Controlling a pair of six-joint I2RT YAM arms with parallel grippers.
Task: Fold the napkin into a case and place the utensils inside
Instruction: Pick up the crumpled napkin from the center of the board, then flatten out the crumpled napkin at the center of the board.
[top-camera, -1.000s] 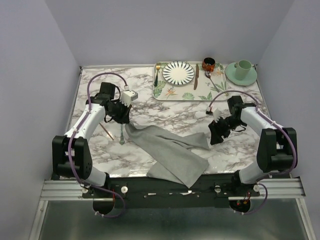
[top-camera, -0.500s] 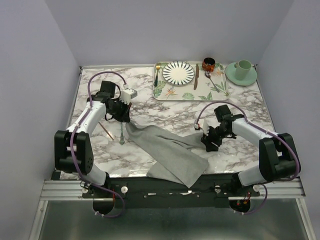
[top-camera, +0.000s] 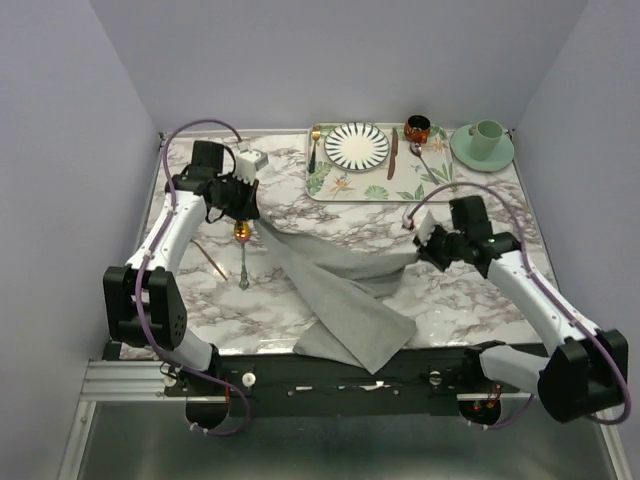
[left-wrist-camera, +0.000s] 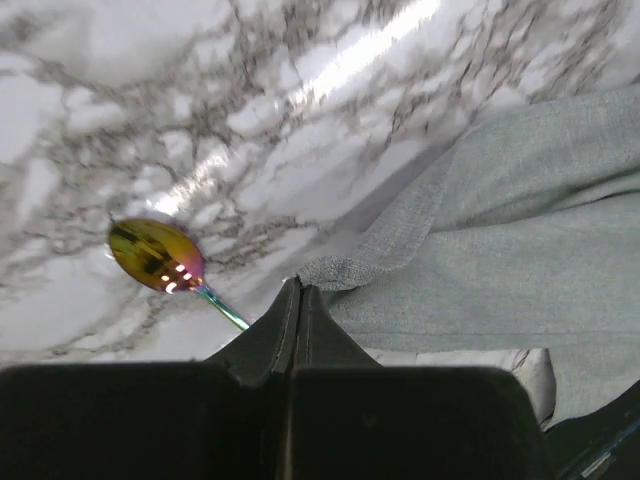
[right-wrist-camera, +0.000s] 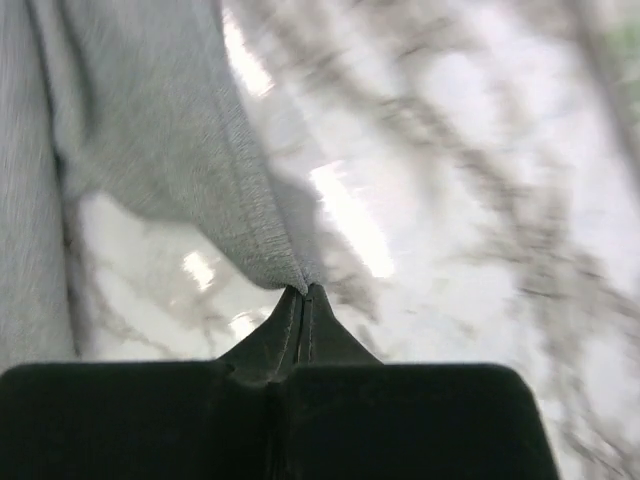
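The grey napkin (top-camera: 345, 300) is stretched between both grippers, with its middle sagging and its near corner on the table's front edge. My left gripper (top-camera: 246, 210) is shut on the napkin's left corner (left-wrist-camera: 345, 268); its jaws (left-wrist-camera: 300, 292) are pressed together on the hem. My right gripper (top-camera: 420, 244) is shut on the right corner, and the cloth (right-wrist-camera: 150, 130) hangs from its closed tips (right-wrist-camera: 303, 292). The spoon (top-camera: 242, 250), with a gold bowl (left-wrist-camera: 156, 255), lies on the marble beside the left corner. The copper-pink fork (top-camera: 210, 262) lies left of it. No folded case shows.
At the back stands a leaf-patterned tray (top-camera: 385, 187) with a striped plate (top-camera: 357, 145), a gold fork (top-camera: 314, 148), a knife (top-camera: 393, 153) and a spoon (top-camera: 425, 160). A small dark cup (top-camera: 417, 127) and a green cup on a saucer (top-camera: 483, 141) stand to the right.
My right gripper reached the napkin's right corner, shut on it and lifted it back. The left gripper carried its corner farther back. The cloth is now held between them.
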